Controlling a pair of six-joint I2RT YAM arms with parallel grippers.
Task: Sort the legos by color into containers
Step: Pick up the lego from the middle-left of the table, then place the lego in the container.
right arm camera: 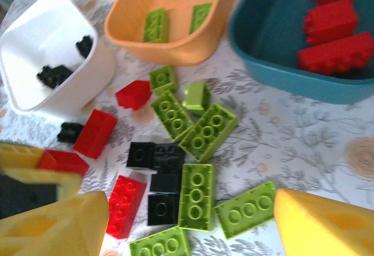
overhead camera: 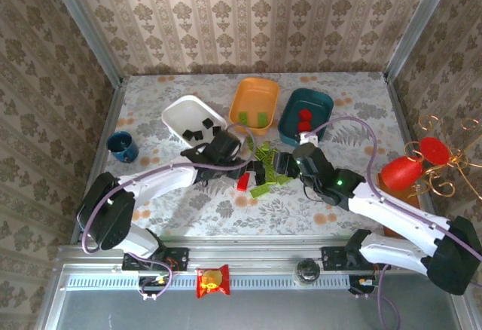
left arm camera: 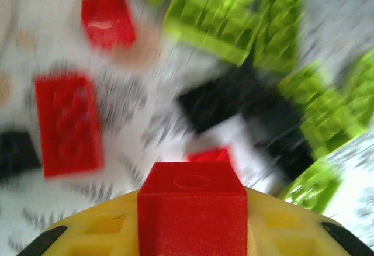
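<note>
Left gripper (left arm camera: pixel 193 235) fingers clamp a square red plastic brick (left arm camera: pixel 191 200); right gripper (right arm camera: pixel 188 221) fingers stand released above long lime-green plastic bricks (right arm camera: pixel 197 196).

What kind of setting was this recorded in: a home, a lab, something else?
Probably a robot test cell dressed to look homely. Wallpaper-patterned panels sit in a bare metal frame, and the left arm and right arm are bolted to a rail at the floral-covered table's near edge.
</note>
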